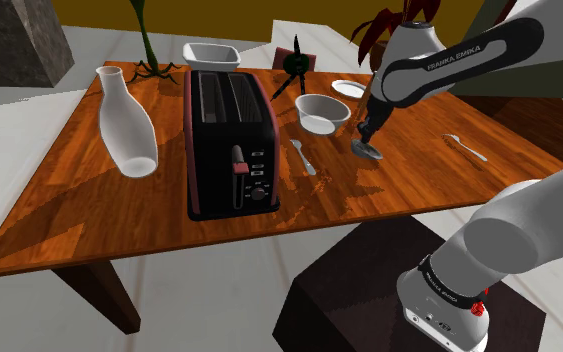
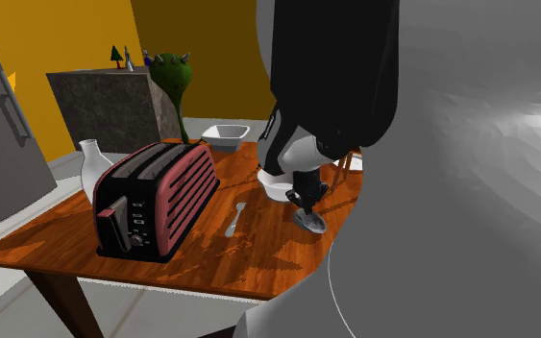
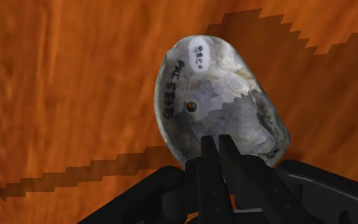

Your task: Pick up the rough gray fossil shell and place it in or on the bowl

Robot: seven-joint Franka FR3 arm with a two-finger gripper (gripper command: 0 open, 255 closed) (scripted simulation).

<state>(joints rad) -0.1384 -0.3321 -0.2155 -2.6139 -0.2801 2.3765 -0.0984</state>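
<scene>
The grey, rough fossil shell lies on the wooden table, with black writing and a small hole on its face. My gripper is shut, its two black fingers pressed together on the shell's near rim. In the shoulder view the gripper points down at the shell, just to the right of the round white bowl. In the second exterior view the shell rests on the tabletop under the gripper, with the bowl behind it.
A black and red toaster stands mid-table, with a fork between it and the shell. A white vase is at the left. A square white dish, a small plate and a second fork also lie about.
</scene>
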